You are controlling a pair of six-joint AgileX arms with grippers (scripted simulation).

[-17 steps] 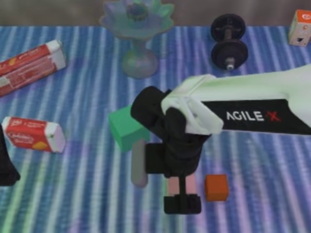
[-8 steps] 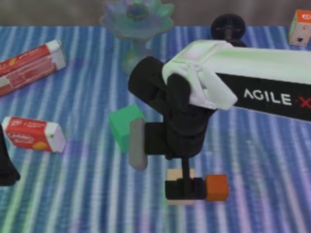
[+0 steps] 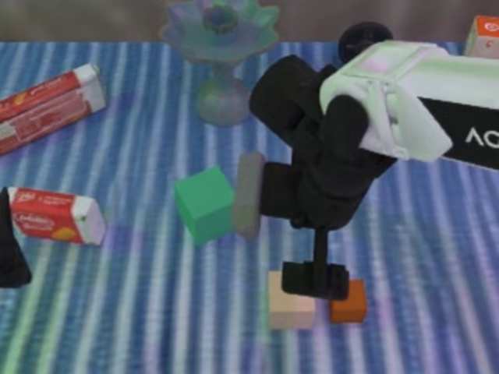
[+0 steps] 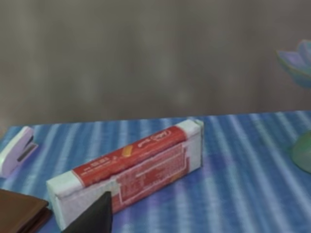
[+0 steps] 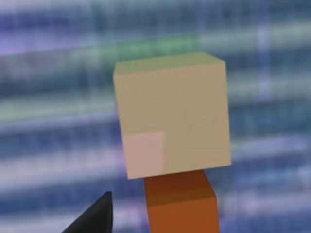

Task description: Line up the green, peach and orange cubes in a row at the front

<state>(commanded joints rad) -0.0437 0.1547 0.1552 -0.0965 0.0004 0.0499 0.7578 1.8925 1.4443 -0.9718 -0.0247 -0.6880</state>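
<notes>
Peach cube (image 3: 291, 310) is now released and seen resting on the striped cloth (image 3: 140, 312) just below the right gripper (image 3: 314, 280), touching or nearly touching the orange cube (image 3: 348, 304) on its right; half a second ago it was hidden between the fingers. Right gripper is lifted clear and drawn back, holding nothing, though whether its fingers are spread cannot be told. Green cube (image 3: 204, 204) is left well off to the gripper's left and farther back, so it is judged the remaining piece; left gripper (image 3: 12, 257) is parked at the table's left edge.

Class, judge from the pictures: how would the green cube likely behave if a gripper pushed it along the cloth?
The green cube rests on a flat face, so it would probably slide, not roll. Its squat, sharp-edged shape suggests it is rigid and unlikely to tip.
</notes>
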